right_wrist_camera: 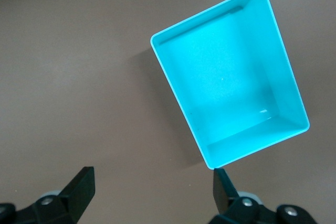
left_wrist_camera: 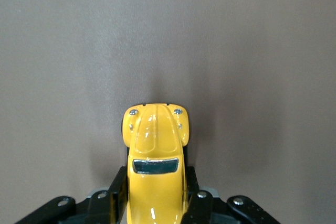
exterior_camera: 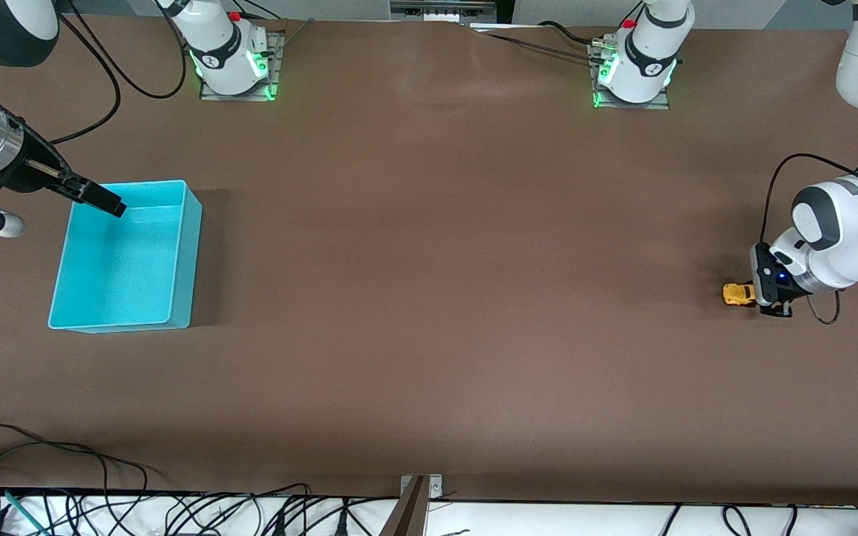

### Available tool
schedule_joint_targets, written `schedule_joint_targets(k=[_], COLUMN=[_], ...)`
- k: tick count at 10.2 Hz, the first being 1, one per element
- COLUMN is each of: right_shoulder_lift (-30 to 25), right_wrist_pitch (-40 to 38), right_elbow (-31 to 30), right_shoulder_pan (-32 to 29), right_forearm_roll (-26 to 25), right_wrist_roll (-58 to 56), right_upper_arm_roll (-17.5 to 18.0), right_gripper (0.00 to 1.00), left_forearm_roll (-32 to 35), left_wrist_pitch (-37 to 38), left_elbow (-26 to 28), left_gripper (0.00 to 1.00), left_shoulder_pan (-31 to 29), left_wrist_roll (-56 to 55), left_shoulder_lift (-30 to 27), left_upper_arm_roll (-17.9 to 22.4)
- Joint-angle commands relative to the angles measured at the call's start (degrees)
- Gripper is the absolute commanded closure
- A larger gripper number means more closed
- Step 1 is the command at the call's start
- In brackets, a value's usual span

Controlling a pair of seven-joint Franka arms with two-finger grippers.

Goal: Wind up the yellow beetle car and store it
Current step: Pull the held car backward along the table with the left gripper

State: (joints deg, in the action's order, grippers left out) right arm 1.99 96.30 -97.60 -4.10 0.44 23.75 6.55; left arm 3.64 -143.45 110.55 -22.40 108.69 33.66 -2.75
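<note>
The yellow beetle car (exterior_camera: 738, 294) sits on the brown table at the left arm's end. My left gripper (exterior_camera: 758, 296) is low at the table and shut on the car's rear half. In the left wrist view the car (left_wrist_camera: 156, 153) sits between the black fingers (left_wrist_camera: 116, 195), nose pointing away. The turquoise bin (exterior_camera: 125, 257) stands empty at the right arm's end. My right gripper (exterior_camera: 64, 199) hangs open above the bin's corner nearest its base. In the right wrist view the bin (right_wrist_camera: 231, 103) lies below the spread fingers (right_wrist_camera: 81, 184).
The two arm bases (exterior_camera: 234, 56) stand along the table edge farthest from the front camera. Cables (exterior_camera: 101, 506) lie past the table's edge nearest the front camera. A wide stretch of bare brown table (exterior_camera: 459, 260) separates the car and the bin.
</note>
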Motion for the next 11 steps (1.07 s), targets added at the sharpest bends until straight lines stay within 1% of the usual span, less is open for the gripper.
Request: schedule_joint_targets(k=[1, 3, 4, 5, 6, 7, 9, 11], right_shoulder_lift=[-0.1, -0.1, -0.1, -0.1, -0.1, -0.1, -0.1, -0.1], right_wrist_pitch=[0.4, 0.4, 0.4, 0.4, 0.4, 0.4, 0.4, 0.4], right_elbow=[-0.1, -0.1, -0.1, -0.1, -0.1, -0.1, -0.1, -0.1], right_shoulder_pan=[0.0, 0.0, 0.0, 0.0, 0.0, -0.1, 0.0, 0.0], right_forearm_roll=[0.9, 0.9, 0.9, 0.9, 0.9, 0.9, 0.9, 0.9], right_wrist_roll=[0.0, 0.0, 0.0, 0.0, 0.0, 0.0, 0.0, 0.0], right_upper_arm_roll=[0.0, 0.0, 0.0, 0.0, 0.0, 0.0, 0.0, 0.0], right_gripper=[0.00, 0.00, 0.00, 0.00, 0.00, 0.00, 0.00, 0.00], left_forearm_roll=[2.9, 2.9, 2.4, 2.3, 2.3, 2.3, 2.3, 2.2], left_wrist_pitch=[-0.4, -0.4, -0.4, -0.1, 2.7, 7.5, 17.6, 23.8], left_elbow=[-1.0, -1.0, -1.1, -1.3, -1.8, -3.6, -8.5, -12.3], left_gripper=[1.00, 1.00, 0.61, 0.01, 0.00, 0.00, 0.00, 0.00], left_shoulder_pan=[-2.0, -2.1, -2.2, -2.3, -2.2, -2.1, -2.0, -1.8], left_wrist_roll=[0.9, 0.9, 0.9, 1.0, 0.9, 0.9, 0.8, 0.2], left_shoulder_lift=[3.7, 3.7, 3.5, 3.0, 1.9, 1.1, -0.1, -1.1], left_upper_arm_roll=[0.0, -0.1, -0.1, -0.3, -0.8, -2.2, -3.9, -5.2])
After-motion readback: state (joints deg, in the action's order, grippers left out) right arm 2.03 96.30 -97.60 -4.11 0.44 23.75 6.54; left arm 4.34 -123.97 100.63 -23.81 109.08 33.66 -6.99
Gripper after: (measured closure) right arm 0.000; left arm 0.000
